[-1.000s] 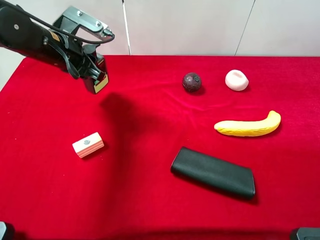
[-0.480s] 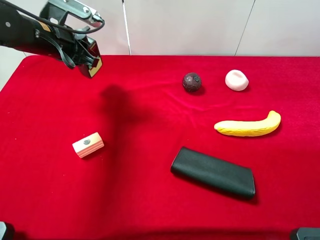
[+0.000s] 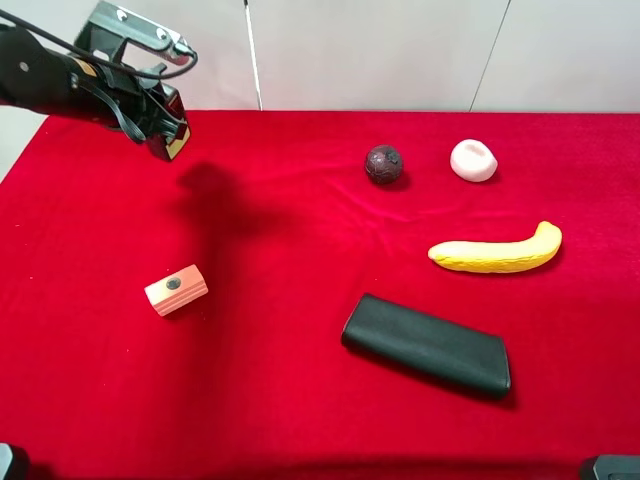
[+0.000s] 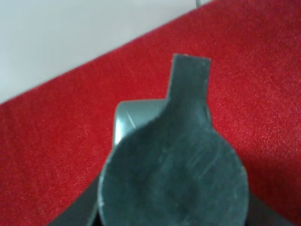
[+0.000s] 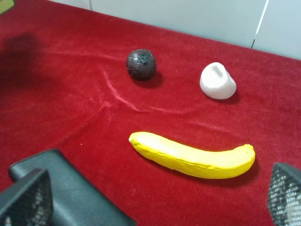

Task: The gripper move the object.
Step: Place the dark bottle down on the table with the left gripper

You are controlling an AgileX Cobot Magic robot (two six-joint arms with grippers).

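My left gripper [image 3: 163,124] is shut on the small dark grey pump bottle [image 3: 177,146] and holds it in the air over the far left corner of the red table. A strip of its yellow-green label shows below the jaws. In the left wrist view the bottle's black pump head [image 4: 174,174] fills the frame, with its spout pointing away. My right gripper [image 5: 155,197] is open and empty. Its mesh-padded fingertips [image 5: 23,197] stand wide apart, well above the near right part of the table.
On the red cloth [image 3: 280,400] lie a pink-and-white block [image 3: 176,289], a flat black case [image 3: 427,345], a yellow banana [image 3: 497,251], a dark ball [image 3: 383,164] and a white lump [image 3: 473,160]. The right wrist view shows the banana [image 5: 193,157], ball [image 5: 141,64], lump [image 5: 217,81] and case [image 5: 70,183].
My left arm has moved back and to the left with the bottle in its jaws, and its shadow shifted left. Nothing on the table has moved.
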